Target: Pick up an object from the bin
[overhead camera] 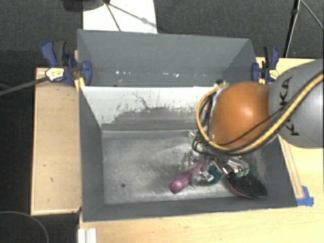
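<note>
My gripper [202,167] hangs low over the bin's front right part, under the orange dome. A purple handle-shaped thing [182,181] lies slanted on the floor just below and left of it, its upper end right at the gripper. A dark green thing [218,174] sits right beside the gripper on its right. A black spoon-like oval [247,187] lies further right near the front wall. Only the gripper's own parts partly hide how it meets the purple thing.
The arm comes in from the right and covers the bin's right side. The things lie together in a small cluster at the front right. Bare scuffed floor stretches left and toward the back wall.
</note>
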Action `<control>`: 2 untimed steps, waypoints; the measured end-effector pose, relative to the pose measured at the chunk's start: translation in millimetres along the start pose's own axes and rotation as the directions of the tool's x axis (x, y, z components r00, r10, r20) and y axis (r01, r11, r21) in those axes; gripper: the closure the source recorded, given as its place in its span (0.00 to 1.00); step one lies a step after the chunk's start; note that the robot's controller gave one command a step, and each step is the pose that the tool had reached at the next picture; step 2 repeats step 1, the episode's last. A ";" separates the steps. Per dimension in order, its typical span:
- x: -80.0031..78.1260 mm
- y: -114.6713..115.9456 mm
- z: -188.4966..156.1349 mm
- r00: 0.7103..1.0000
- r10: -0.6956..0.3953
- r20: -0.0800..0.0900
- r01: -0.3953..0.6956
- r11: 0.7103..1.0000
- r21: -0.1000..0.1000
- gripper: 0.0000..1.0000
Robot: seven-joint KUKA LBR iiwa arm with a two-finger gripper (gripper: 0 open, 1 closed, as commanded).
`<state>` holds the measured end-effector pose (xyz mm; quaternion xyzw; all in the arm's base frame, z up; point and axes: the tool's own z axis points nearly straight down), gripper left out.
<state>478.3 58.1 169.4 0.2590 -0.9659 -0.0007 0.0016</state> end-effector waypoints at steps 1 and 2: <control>6.1 -9.5 -104.4 1.000 0.011 0.012 -0.011 1.000 0.007 1.00; 6.1 -9.5 -104.4 1.000 0.011 0.012 -0.011 1.000 0.007 1.00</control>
